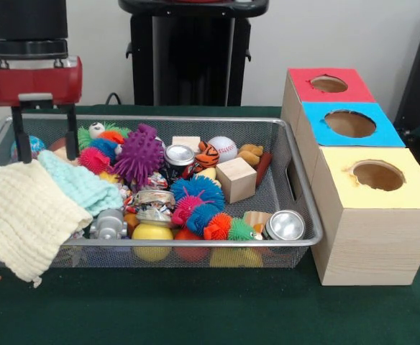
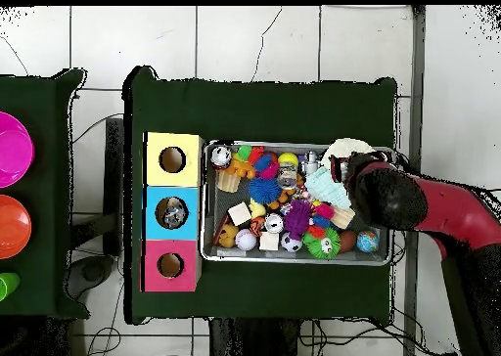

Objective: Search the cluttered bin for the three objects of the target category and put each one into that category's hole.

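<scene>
1. I see my gripper (image 1: 43, 136) hanging over the left end of the bin (image 1: 160, 243) in the front view, its two fingers spread wide and holding nothing.
2. Below it lie a cream cloth (image 1: 23, 212) draped over the rim and a mint cloth (image 1: 80, 183).
3. Crinkled silvery wrappers (image 1: 152, 201) with red and blue print sit mid-bin, among the spiky balls (image 1: 138, 152).
4. From overhead, the blue-topped box's hole (image 2: 172, 212) seems to hold something shiny already.
5. I judge the search step is in hand; next I should move right towards the wrappers and descend.
</scene>
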{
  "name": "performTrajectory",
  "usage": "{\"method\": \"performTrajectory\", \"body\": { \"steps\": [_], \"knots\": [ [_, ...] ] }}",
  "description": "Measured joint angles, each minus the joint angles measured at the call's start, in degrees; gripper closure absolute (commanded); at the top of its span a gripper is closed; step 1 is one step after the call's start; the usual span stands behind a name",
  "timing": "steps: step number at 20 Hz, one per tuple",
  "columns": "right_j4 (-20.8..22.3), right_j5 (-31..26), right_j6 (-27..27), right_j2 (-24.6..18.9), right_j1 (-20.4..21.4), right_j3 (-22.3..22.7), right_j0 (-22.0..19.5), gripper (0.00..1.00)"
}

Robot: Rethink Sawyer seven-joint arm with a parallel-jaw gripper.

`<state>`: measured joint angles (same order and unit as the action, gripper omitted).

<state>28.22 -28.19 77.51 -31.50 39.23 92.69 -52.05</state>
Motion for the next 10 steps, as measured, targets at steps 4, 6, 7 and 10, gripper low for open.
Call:
{"method": "performTrajectory", "body": {
  "steps": [4,6,7,10],
  "knots": [
    [2.64,-2.2,0.0,0.01,-1.67,-1.53,0.82,0.0],
    [4.19,-3.62,0.0,0.0,-2.58,-2.88,1.39,0.0],
    [4.82,-4.14,0.0,0.0,-2.91,-3.42,1.6,0.0],
    [6.64,-5.65,0.0,0.0,-3.81,-5.24,2.06,0.0]
  ]
}}
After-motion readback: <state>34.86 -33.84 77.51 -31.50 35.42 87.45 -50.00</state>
